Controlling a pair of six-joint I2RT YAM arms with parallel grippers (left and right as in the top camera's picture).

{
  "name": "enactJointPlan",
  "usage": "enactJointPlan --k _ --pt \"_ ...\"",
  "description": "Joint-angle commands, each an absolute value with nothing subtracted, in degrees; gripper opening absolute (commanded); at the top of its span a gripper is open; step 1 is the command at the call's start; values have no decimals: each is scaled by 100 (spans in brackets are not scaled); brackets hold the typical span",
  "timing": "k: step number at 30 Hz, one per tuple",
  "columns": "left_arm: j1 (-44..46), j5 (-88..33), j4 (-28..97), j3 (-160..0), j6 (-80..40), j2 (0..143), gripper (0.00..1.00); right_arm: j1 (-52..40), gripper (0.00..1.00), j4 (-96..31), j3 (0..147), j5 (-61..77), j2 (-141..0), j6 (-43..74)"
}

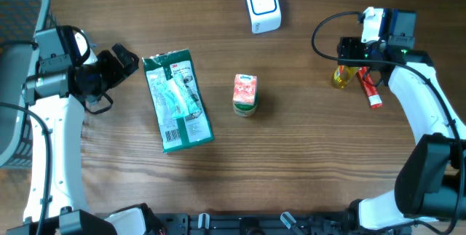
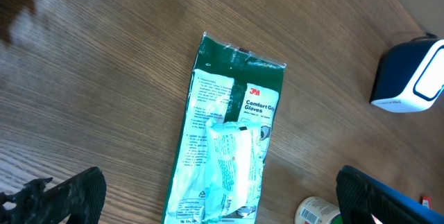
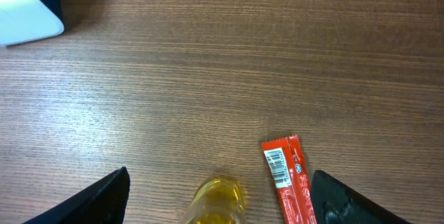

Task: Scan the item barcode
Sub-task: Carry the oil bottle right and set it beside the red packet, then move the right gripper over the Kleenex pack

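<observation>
Between glove pack (image 1: pixel 177 102) and carton (image 1: pixel 245 94), bare tabletop (image 1: pixel 218 100)

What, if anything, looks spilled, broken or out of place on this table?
Nothing stands out. The glove packet, round container with a small carton on top, yellow bottle, red sachet and white scanner all sit apart on the table, with no spill or visible damage. The glove packet lies slightly slanted, nothing more.
</observation>
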State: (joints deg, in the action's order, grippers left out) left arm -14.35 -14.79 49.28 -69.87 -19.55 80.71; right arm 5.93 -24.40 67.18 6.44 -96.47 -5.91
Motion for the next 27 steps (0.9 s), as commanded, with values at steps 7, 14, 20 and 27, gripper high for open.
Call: enactJointPlan --k 7,14,20,27 --pt "-1420 -1448 4915 -7032 -1839 8040 100 436 85 -2576 6879 220 -7415 196" --pt "-1420 -1448 4915 -7032 -1839 8040 100 -1428 86 -4453 6810 1262 -7142 1555" --pt "-1424 -1448 4915 -7035 -1839 8040 100 -2928 90 -4180 6759 1251 -8665 2213" --pt "-1424 -1448 4915 -7032 -1839 8040 100 -3695 92 -3448 6759 270 -9638 2270"
